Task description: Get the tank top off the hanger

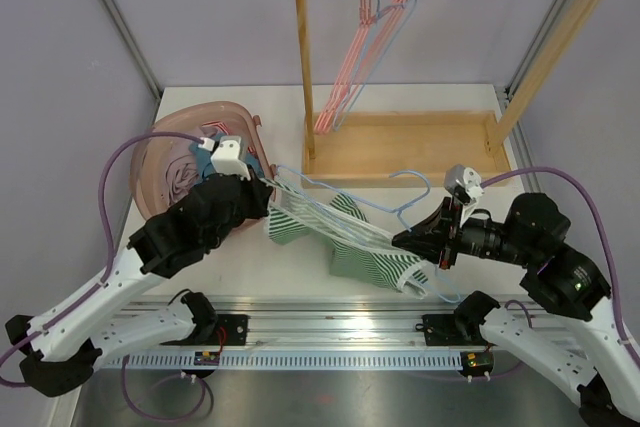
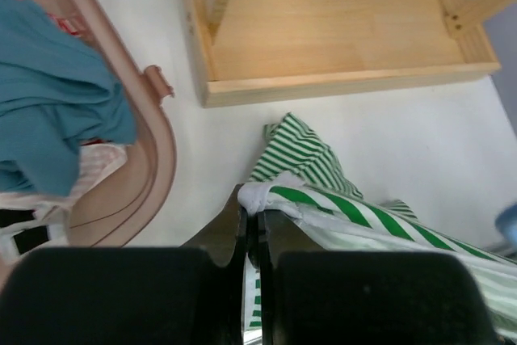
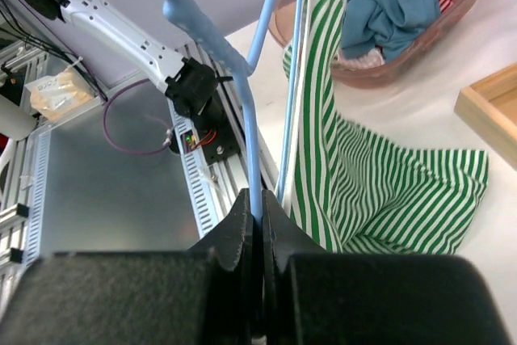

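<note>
Cloth this thin looked light and limp, so the striped tank top (image 1: pixel 345 232) would probably sag and snag rather than slip off cleanly; a strap edge seemed the best hold. It was held up over the table (image 1: pixel 250 257) between the arms, threaded on the stiff blue hanger (image 3: pixel 202 30). The left gripper (image 2: pixel 249 216) was pinched on its white-trimmed edge, and the right gripper (image 3: pixel 257 208) was clamped on the hanger wire. A pink basket (image 1: pixel 150 162) of clothes sat just beside the left gripper and a wooden rack (image 1: pixel 400 137) stood behind. Neither seemed to block a pull apart.

Soft striped cloth tank top (image 1: pixel 345 237), smooth glossy blue hanger (image 3: pixel 212 38), pale matt wooden rack (image 1: pixel 420 137), glossy pink basket (image 2: pixel 157 151)
</note>
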